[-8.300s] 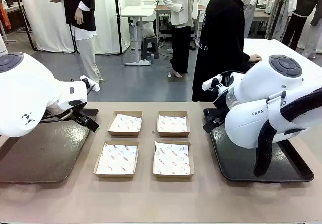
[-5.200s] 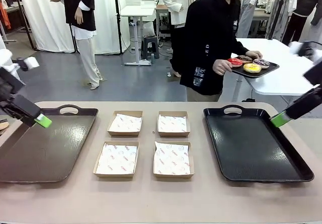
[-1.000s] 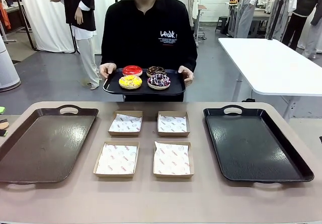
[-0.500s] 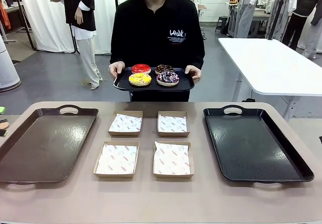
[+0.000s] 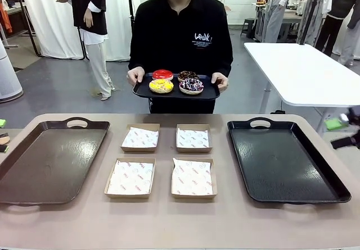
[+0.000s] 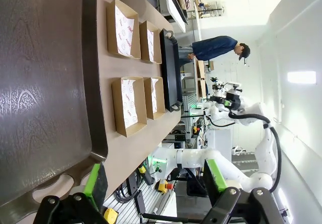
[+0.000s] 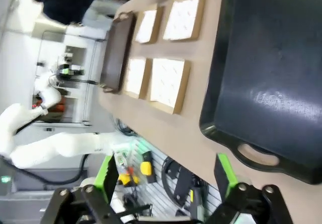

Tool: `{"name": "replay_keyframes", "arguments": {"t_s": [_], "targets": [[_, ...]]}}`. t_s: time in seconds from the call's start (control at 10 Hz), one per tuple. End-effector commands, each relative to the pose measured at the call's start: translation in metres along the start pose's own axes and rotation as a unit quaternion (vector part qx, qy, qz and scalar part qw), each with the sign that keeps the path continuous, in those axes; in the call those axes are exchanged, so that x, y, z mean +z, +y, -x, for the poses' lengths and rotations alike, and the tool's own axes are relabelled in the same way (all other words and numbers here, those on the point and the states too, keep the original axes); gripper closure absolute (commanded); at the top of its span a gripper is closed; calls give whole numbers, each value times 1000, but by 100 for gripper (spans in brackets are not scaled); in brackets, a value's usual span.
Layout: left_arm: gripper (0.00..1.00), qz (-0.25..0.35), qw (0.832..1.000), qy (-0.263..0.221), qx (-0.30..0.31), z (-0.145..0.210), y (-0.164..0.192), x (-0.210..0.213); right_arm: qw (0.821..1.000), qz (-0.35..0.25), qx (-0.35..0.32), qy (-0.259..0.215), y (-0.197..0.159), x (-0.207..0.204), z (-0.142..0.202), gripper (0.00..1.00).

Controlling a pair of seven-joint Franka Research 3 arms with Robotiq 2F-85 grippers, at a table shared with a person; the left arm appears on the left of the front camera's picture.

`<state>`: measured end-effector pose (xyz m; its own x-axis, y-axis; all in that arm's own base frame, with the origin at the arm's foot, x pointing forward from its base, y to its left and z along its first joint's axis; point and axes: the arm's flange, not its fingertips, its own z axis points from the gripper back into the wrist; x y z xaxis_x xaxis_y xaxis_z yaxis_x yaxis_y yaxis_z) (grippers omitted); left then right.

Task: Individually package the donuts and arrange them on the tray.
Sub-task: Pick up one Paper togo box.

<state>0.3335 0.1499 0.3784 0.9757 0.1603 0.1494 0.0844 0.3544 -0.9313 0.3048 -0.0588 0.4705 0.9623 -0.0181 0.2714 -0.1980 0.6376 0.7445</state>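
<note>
left tool (image 6: 155,178) spread | right tool (image 7: 165,176) spread, outside black tray (image 7: 271,58) rim

The left gripper (image 6: 156,183) has 2 black fingers (image 6: 95,183) faced with bright green pads, each rising from a black knuckle block set with 2 round silver screws. The right gripper (image 7: 163,176) is built alike: black fingers (image 7: 225,176), green pads, pale screw heads on dark knuckles. From the left wrist, the right arm (image 6: 193,158) looks glossy white, made of rounded tube-like links; from the right wrist, the left arm (image 7: 60,146) has the same smooth white shell. The person (image 5: 180,42) wears a black long-sleeved sweatshirt with a small white word printed on the chest
</note>
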Motion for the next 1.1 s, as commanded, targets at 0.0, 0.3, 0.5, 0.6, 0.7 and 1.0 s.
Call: {"name": "replay_keyframes", "arguments": {"t_s": [0.0, 0.3, 0.5, 0.6, 0.7, 1.0], "targets": [[0, 10, 1000, -6, -5, 0, 0, 1, 996, 87, -10, 31, 49, -76, 18, 0], [0, 10, 1000, -6, -5, 0, 0, 1, 987, 161, 7, 20, 80, -152, 5, 0], [0, 10, 1000, -6, -5, 0, 0, 1, 981, 192, 8, 13, 81, -190, -9, 0], [0, 10, 1000, -6, -5, 0, 0, 1, 976, 216, 7, 13, 80, -209, -16, 0], [0, 10, 1000, -6, -5, 0, 0, 1, 973, 228, 9, 18, 81, -226, -18, 0], [0, 10, 1000, -6, -5, 0, 0, 1, 963, 262, 22, 53, 81, -255, -6, 0]]}}
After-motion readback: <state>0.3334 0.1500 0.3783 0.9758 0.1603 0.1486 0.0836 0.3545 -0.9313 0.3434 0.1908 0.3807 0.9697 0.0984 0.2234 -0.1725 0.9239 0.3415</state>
